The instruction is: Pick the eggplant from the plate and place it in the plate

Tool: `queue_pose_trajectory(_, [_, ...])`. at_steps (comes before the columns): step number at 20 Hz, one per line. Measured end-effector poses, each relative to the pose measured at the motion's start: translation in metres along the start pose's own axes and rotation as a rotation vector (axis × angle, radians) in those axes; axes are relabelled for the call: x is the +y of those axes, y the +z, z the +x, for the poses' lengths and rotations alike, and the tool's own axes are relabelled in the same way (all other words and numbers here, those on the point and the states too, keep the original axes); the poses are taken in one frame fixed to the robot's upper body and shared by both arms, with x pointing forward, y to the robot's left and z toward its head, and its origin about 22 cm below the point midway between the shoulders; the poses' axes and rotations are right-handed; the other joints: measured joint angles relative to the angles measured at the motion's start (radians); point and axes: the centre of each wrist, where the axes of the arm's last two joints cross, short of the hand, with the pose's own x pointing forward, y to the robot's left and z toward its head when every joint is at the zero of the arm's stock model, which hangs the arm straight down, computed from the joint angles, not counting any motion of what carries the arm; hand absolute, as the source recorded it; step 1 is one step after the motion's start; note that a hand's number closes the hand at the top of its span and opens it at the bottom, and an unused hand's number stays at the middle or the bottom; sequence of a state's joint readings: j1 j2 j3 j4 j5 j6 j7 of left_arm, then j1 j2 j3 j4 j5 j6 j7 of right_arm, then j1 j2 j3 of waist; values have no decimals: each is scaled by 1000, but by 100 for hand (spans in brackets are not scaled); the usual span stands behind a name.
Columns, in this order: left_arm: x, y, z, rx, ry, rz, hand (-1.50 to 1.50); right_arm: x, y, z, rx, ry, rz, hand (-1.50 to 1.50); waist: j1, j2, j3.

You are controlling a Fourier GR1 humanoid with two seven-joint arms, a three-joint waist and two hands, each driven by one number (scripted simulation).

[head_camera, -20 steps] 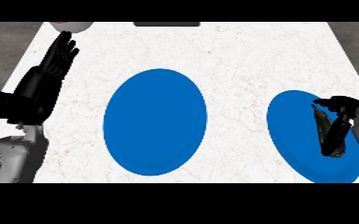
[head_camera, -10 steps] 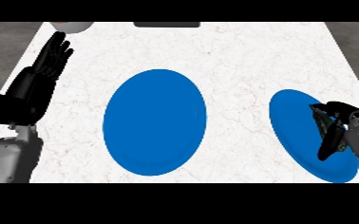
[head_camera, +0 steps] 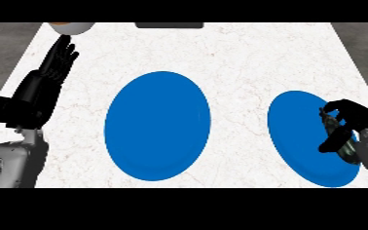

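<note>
At three o'clock, on the right-hand blue round plate (head_camera: 298,141): dark eggplant (head_camera: 348,149), not yet lifted, enclosed by the black right hand (head_camera: 343,119), whose fingers have curled closed around it since a second ago. Grasp judged made; carry to the centre blue plate (head_camera: 158,125) pending. Open, resting at nine o'clock: left hand (head_camera: 52,70).

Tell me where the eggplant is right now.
Head view, far right: the eggplant is over the outer edge of the right plate, mostly hidden inside the right hand, whose fingers curl round it.

You see the centre plate (head_camera: 158,126) and the right plate (head_camera: 298,141) in plain blue, the counter (head_camera: 244,53) white with faint brown veins.
</note>
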State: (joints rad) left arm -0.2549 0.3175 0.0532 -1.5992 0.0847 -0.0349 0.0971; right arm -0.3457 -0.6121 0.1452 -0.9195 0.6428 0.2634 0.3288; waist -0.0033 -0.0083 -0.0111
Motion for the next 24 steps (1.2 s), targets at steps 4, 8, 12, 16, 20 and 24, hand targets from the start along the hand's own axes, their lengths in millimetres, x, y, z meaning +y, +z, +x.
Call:
queue_pose_trajectory(4, [8,5,-6,14,-11,34,0,30,24,5,-50,30,-178,150,-36,-11,0])
queue_pose_trajectory(8, [13,9,-7,32,-12,51,0,57,60,6,-103,40,-342,150,-60,-16,3])
queue_pose_trajectory(12, [15,10,-3,24,-16,55,0,69,108,19,-198,-10,-438,150,-59,-12,6])
queue_pose_trajectory(16, [15,8,-1,20,-14,51,0,64,159,40,-344,-94,-529,150,-51,-8,7])
queue_pose_trajectory(20, [11,10,-3,17,-10,37,0,60,207,64,-511,-216,-590,150,-35,-4,9])
queue_pose_trajectory(24, [13,6,2,9,-9,22,0,55,252,85,-632,-324,-610,150,-18,1,9])
